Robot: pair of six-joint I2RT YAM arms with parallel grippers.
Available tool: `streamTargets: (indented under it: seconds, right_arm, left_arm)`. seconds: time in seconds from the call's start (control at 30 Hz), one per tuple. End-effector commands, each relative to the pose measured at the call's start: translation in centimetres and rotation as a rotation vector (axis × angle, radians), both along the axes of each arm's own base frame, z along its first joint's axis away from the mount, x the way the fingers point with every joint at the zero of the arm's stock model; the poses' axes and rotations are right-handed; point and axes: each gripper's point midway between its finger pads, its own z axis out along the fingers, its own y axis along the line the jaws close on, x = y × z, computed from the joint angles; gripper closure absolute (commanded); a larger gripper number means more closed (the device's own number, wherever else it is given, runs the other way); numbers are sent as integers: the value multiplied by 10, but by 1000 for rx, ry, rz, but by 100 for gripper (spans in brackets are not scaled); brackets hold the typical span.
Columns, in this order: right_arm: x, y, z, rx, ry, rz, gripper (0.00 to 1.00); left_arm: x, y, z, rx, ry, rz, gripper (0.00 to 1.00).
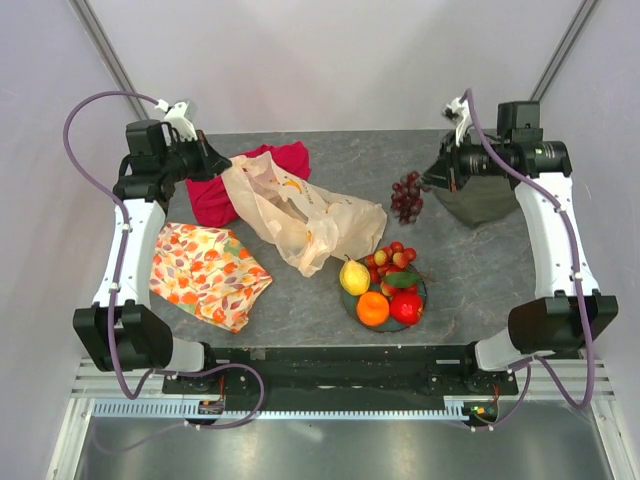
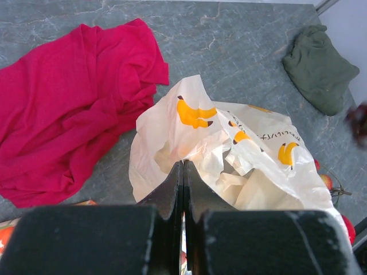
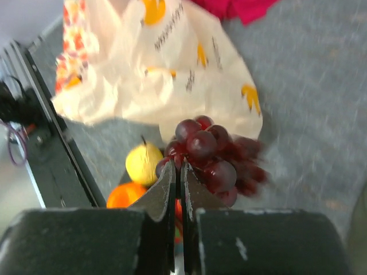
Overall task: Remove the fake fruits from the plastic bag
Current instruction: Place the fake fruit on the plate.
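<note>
Pinching the grape bunch (image 3: 206,157), right end effector (image 3: 178,167) hovers above the table (image 1: 480,270).

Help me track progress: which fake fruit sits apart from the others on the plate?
The dark purple grape bunch. It is by the right gripper, while the pear, orange, apple and berries share the plate.

Grapes (image 3: 203,146): right side smeared by blur in right wrist view; in left wrist view just a dark smudge cut by the right edge. Bag (image 2: 229,160) interior not visible, contents unreadable. Green cloth (image 1: 478,207) part-hidden under right arm (image 1: 548,228).
</note>
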Motion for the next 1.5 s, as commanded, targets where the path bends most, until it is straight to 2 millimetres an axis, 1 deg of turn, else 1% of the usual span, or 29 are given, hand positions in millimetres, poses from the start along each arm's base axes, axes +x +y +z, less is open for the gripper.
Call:
streamTargets:
  seconds: [0.0, 0.03, 0.07, 0.1, 0.13, 0.17, 0.2, 0.23, 0.27, 0.33, 0.37, 0.4, 0.47, 0.57, 0.63, 0.67, 0.7, 0.77, 0.87, 1.0, 1.13, 1.3, 1.33, 1.37, 1.47]
  right_arm:
    - [-45, -15, -20, -152, -28, 55, 100]
    - [-52, -13, -19, -152, -24, 66, 100]
    - [-64, -13, -19, -167, -26, 89, 100]
    - [-71, -8, -19, -181, -25, 116, 100]
    - [-84, -6, -18, -191, -19, 139, 100]
    - [-91, -4, -21, -208, -24, 162, 100]
    - [-100, 2, -23, -214, -19, 192, 100]
    - [-111, 5, -29, -216, -2, 205, 100]
    - [-117, 7, -32, -212, 7, 214, 100]
    - [-133, 15, -33, -203, 18, 242, 100]
    - [-139, 18, -37, -200, 33, 253, 100]
    - [-145, 23, -36, -197, 35, 265, 100]
    - [-148, 28, -35, -188, 37, 273, 100]
    - [-159, 39, -35, -178, 56, 306, 100]
    - [-163, 42, -38, -185, 70, 318, 100]
    - [-166, 45, -40, -188, 71, 335, 100]
    - [-166, 46, -42, -192, 75, 340, 100]
    - [-168, 49, -48, -199, 91, 356, 100]
    - [-171, 55, -57, -198, 127, 379, 100]
    - [-168, 63, -68, -203, 130, 384, 100]
    - [-164, 68, -71, -195, 137, 379, 100]
    - [-163, 72, -60, -187, 115, 386, 100]
    - [-164, 72, -60, -188, 117, 389, 100]
    - [-165, 72, -60, -190, 116, 389, 100]
    - [-166, 72, -72, -195, 146, 397, 100]
  left_arm:
    - [-4, 0, 22, 11, -76, -14, 98]
    - [-7, -4, 25, 5, -84, -31, 98]
    - [-9, -4, 22, 4, -76, -31, 98]
    - [-10, -4, 20, 3, -70, -32, 98]
    - [-11, -3, 18, 5, -71, -25, 99]
    - [-12, -3, 17, 4, -71, -21, 99]
    - [-15, -4, 16, -1, -69, -24, 98]
    - [-18, -5, 16, -1, -71, -32, 98]
    - [-20, -6, 16, 3, -70, -39, 98]
    - [-24, -5, 19, 7, -77, -39, 98]
    - [-26, -6, 20, 12, -80, -43, 99]
    - [-27, -6, 21, 14, -82, -42, 98]
    - [-33, -6, 24, 24, -98, -46, 98]
    - [-44, -5, 23, 48, -98, -56, 98]
    - [-49, -5, 18, 58, -92, -58, 98]
    - [-53, -5, 20, 67, -103, -59, 99]
    - [-56, -4, 16, 68, -93, -57, 98]
    - [-63, -5, 17, 71, -101, -58, 98]
    - [-73, -5, 9, 76, -88, -62, 98]
    - [-84, -5, 4, 79, -79, -62, 98]
    - [-89, -7, 5, 80, -81, -68, 98]
    - [-91, -6, 6, 83, -83, -63, 98]
    - [-91, -6, 6, 81, -80, -63, 98]
    - [-91, -7, 5, 77, -77, -65, 98]
    - [-91, -7, 4, 67, -71, -62, 98]
